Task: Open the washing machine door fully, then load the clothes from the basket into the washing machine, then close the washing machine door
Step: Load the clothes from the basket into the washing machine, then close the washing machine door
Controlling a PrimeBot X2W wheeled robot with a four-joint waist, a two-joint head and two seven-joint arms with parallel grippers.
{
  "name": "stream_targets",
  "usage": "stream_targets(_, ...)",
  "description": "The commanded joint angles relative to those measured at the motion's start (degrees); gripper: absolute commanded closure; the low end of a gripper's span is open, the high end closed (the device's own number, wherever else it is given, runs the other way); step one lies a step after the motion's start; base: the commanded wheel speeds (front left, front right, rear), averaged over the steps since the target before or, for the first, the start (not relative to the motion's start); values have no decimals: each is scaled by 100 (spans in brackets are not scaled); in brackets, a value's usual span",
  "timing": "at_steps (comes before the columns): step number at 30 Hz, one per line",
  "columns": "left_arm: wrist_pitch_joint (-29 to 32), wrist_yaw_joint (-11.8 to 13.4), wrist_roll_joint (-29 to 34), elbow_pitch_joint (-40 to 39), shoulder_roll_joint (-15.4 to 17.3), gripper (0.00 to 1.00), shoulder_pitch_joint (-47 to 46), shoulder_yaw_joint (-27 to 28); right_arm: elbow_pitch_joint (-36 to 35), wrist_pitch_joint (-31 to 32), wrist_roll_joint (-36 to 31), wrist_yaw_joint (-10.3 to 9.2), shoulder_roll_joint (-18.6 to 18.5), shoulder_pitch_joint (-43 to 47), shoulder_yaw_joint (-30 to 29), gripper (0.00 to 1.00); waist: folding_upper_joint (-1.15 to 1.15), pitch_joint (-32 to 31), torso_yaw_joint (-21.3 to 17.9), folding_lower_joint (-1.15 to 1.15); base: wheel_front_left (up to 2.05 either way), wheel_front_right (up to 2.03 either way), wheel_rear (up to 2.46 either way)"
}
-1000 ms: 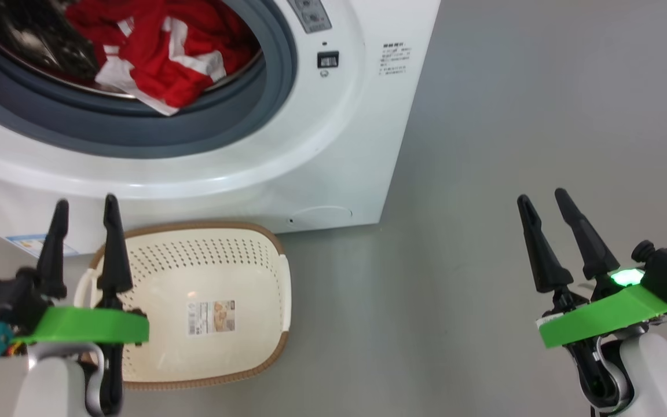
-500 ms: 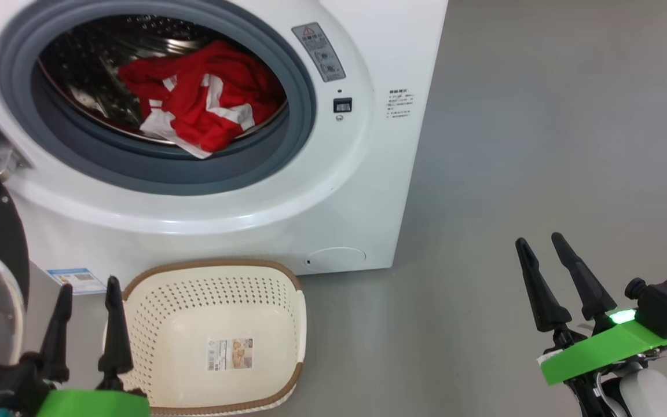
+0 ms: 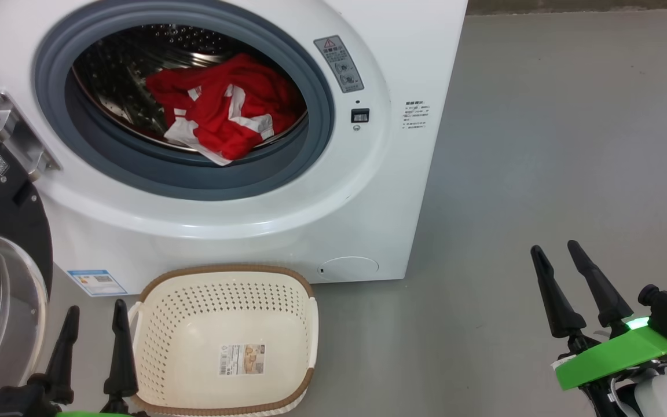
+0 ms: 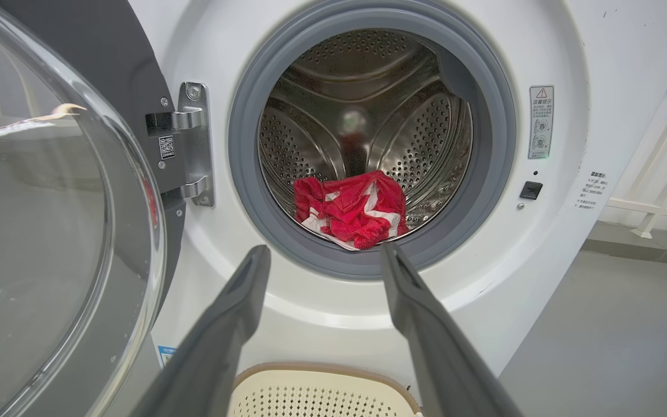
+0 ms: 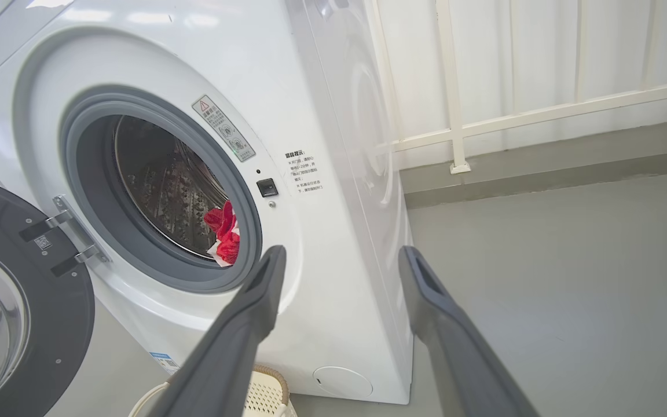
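The clothes (image 3: pixel 223 116) lie in the drum (image 3: pixel 119 75) of the washing machine (image 3: pixel 368 191), upper centre of the head view; in the right wrist view the gasket (image 5: pixel 79 174) hides most of them. The washing machine door (image 3: pixel 15 208) hangs open, cut off by the left edge. The basket (image 3: pixel 226 270) sits bottom centre. The left claw (image 3: pixel 96 306), base cropped at lower left, and the right claw (image 3: pixel 554 247), lower right, both stand apart, empty.
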Motion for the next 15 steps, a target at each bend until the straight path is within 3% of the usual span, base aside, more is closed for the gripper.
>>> stream_targets(1,-29,-4,27,-167,73,0,-36,191,-101,-27,-105,52,-106,4,41,0,0,3,7,0,0,0,0)
stream_targets(15,-29,48,31,-141,71,0,-26,90,35,-27,-434,52,-72,25,-133,0,0,-29,-26,0,0,0,0)
